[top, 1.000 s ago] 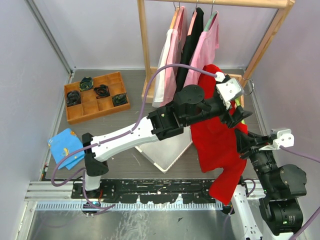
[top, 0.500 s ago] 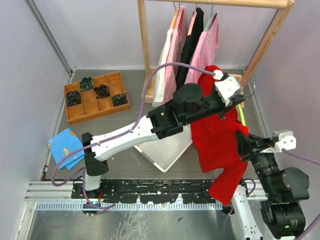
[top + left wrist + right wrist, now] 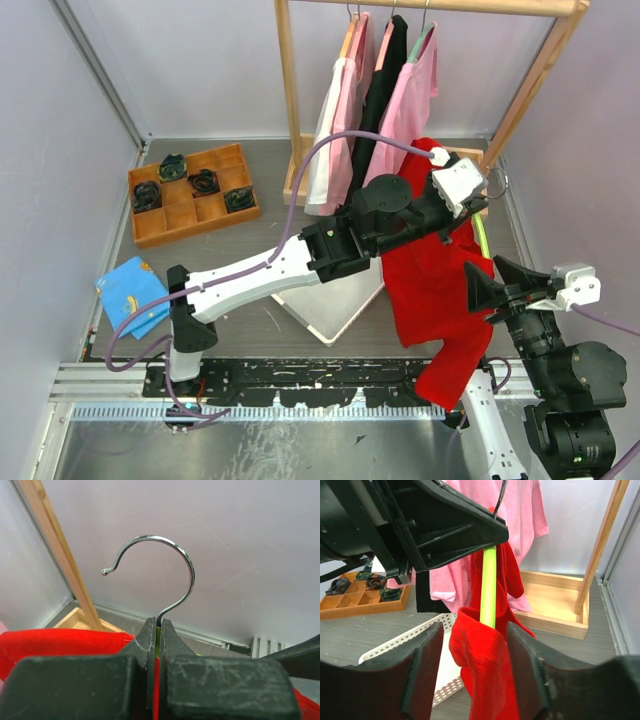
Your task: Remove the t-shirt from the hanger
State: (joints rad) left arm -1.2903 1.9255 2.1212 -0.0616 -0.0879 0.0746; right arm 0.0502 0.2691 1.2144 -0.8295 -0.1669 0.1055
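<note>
A red t-shirt (image 3: 435,290) hangs in mid-air at the right of the overhead view, draped on a lime-green hanger (image 3: 489,580). Its lower hem and one sleeve trail down towards the bottom edge of the frame, over the right arm's base.

The hanger's metal hook (image 3: 165,565) is free of any rail and points up at the centre of the left wrist view. The left gripper (image 3: 157,630) is pinched tight on the thin neck just under that hook, with red cloth bunched on either side of its fingers.

The right gripper (image 3: 472,630) has its jaws apart. A folded shoulder of the shirt and the green hanger arm stand between the two fingers, which do not appear to press on them.

Behind, in the upper centre, a wooden clothes rail (image 3: 290,100) holds pink shirts (image 3: 415,90) and a black one. A white perforated tray (image 3: 330,315) lies on the table below. At the left are a wooden compartment box (image 3: 195,225) and a blue cloth (image 3: 130,290).

Risks, as judged from here:
- If the right jaws close on the green arm along with the cloth, pulling would drag the hanger rather than the shirt.
- The narrow wire neck could twist or slip in the left grip under that pull.
- The collar could catch on the hanger's shoulder.
</note>
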